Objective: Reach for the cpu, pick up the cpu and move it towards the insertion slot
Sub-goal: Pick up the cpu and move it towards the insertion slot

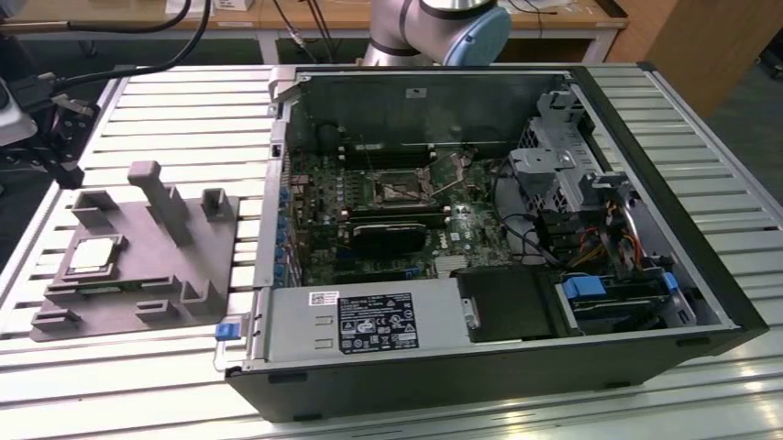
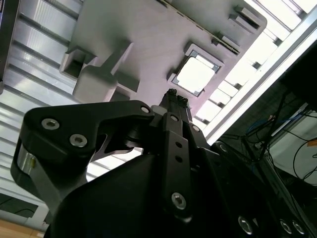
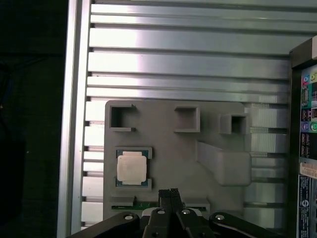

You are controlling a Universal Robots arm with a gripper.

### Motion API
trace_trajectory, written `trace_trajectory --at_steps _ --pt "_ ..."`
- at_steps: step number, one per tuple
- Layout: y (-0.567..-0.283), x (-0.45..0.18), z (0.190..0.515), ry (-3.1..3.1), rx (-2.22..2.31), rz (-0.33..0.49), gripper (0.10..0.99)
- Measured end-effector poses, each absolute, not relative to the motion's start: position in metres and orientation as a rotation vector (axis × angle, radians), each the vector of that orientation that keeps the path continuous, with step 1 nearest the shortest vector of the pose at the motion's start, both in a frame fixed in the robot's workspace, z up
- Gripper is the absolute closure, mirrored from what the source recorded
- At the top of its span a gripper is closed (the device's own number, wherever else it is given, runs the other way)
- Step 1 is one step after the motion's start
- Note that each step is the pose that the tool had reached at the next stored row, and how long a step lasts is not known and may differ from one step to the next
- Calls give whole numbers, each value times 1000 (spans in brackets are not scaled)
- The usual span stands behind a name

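At the exterior view's left, the chip [image 1: 93, 255] is silvery-white with a dark green-blue rim and sits on a plain grey block [image 1: 159, 275]. The table [image 1: 183, 101] is silver, striped with ribs. The computer case [image 1: 698, 266] is black and its board [image 1: 321, 197] is green. In the first wrist view, my gripper [image 3: 171, 194] is matte black.

Robotics lab: slatted aluminium table [image 1: 183, 101], opened computer case [image 1: 490, 380], cabled wooden desks [image 1: 330, 14] behind.

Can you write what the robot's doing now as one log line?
phase: reach | cpu: lying in grey holder | gripper: shut, empty, short of cpu | insertion slot: no cpu
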State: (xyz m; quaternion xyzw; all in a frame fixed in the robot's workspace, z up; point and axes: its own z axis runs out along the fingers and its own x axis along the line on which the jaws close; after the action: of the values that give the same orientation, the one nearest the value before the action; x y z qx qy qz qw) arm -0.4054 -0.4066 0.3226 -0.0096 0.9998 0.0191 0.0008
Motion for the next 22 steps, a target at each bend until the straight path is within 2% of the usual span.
trace_trajectory --at_steps 22 --pt "-407 -412 306 3139 -30 60 980"
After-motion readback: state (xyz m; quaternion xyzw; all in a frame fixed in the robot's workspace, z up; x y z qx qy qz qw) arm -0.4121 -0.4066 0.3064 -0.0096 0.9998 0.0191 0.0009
